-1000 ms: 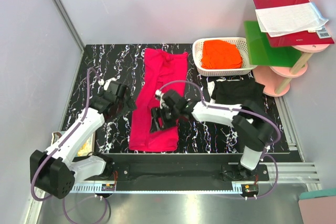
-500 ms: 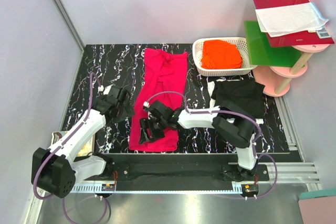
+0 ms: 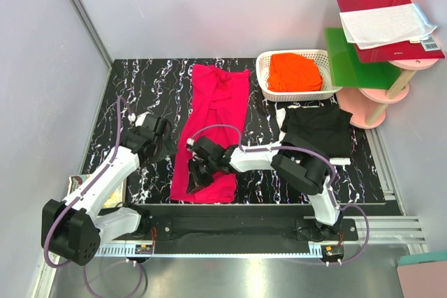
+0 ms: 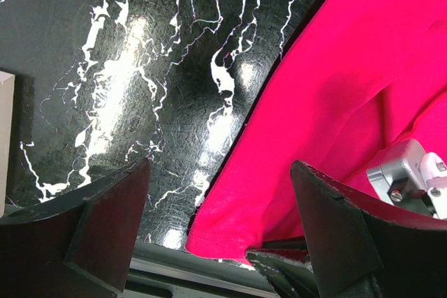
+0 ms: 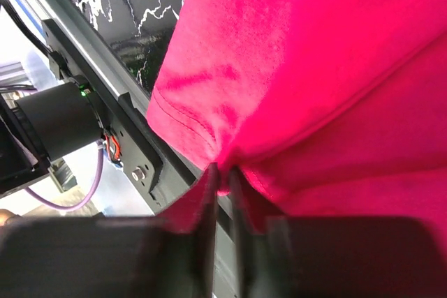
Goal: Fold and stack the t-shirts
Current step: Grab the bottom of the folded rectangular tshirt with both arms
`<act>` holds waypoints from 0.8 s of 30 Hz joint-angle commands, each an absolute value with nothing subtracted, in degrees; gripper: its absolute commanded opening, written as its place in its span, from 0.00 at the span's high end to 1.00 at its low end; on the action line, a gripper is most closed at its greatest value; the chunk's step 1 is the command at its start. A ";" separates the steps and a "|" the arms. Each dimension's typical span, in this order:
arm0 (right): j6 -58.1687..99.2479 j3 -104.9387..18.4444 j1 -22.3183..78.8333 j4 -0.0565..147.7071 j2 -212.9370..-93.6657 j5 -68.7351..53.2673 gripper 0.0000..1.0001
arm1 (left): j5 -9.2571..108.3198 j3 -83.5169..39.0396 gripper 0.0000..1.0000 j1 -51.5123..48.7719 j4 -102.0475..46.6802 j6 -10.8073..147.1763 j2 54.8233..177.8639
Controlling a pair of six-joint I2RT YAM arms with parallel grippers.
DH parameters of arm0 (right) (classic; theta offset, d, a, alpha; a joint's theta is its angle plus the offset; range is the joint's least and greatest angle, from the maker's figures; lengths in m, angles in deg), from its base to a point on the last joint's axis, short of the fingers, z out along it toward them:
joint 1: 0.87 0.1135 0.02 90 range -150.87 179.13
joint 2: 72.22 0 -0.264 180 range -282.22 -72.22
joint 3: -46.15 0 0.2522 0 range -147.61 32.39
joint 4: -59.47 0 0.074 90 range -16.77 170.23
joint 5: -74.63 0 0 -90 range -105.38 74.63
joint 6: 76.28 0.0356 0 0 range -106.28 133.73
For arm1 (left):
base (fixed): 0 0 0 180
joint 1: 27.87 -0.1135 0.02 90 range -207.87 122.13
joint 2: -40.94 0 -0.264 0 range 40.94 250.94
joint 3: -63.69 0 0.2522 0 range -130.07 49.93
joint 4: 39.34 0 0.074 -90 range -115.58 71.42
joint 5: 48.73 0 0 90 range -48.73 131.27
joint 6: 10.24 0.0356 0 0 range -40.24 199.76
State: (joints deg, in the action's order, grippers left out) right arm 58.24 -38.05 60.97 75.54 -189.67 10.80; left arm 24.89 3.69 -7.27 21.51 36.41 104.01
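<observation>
Since a second ago the right pincer point(image 3: 198, 172) has slid left and toward the near edge of the tabletop point(image 3: 143, 82), along the magenta-pink t-shirt point(image 3: 215, 113), and its jaws have drawn together. It now pinches the cloth just inside the shirt's near hem; in the right wrist view a fold of magenta is caught between the two fingers point(image 5: 209, 193).

That shirt lies as a long strip from the far edge to the near edge, left of the tabletop's middle. The left pincer point(image 3: 162, 148) has shifted slightly nearer and hangs with its jaws wide apart, gripping nothing, just beside the shirt's left side close to the near-left corner of the cloth.

The black t-shirt point(image 3: 318, 130) lies flat by the right edge. The orange t-shirt point(image 3: 293, 72) sits in the white basket point(image 3: 262, 75) at the far right corner.
</observation>
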 commanded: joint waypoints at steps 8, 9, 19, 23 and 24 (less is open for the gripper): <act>57.23 -37.40 62.32 73.76 -183.06 6.34 1.00 | 23.87 5.46 0.13 -7.57 18.98 36.96 105.45; 57.06 -37.14 62.67 73.76 -181.22 5.73 1.00 | 23.87 5.54 0.14 -7.57 18.89 36.96 105.62; 58.10 -33.01 63.38 81.92 -173.30 1.15 0.99 | 24.57 5.81 0.14 -7.57 18.01 37.14 109.84; 59.95 -29.67 63.47 85.09 -171.37 -0.43 1.00 | 24.75 5.81 0.14 -7.57 18.10 37.14 111.51; 60.48 -27.84 63.47 85.27 -170.84 -0.87 1.00 | 24.83 5.81 0.14 -7.57 18.01 37.14 111.95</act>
